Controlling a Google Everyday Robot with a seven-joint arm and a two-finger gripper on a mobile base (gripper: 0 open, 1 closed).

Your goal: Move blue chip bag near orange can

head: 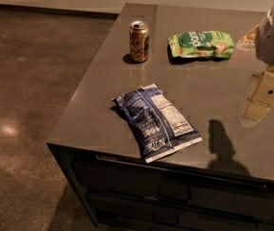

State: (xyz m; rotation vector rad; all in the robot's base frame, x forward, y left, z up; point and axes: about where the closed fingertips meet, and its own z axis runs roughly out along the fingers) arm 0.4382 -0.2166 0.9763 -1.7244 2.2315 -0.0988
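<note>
The blue chip bag (pixel 156 121) lies flat on the grey counter (pixel 103 81) near its front edge, with the white nutrition panel facing up. The orange can (pixel 139 41) stands upright at the back left of the counter, well apart from the bag. My gripper (pixel 260 105) hangs above the counter at the right edge of the view, to the right of the bag and clear of it. It holds nothing that I can see.
A green snack bag (pixel 201 44) lies at the back of the counter, to the right of the can. The counter's left and front edges drop to a brown floor (pixel 26 105). Dark drawers (pixel 175 196) sit below the front edge.
</note>
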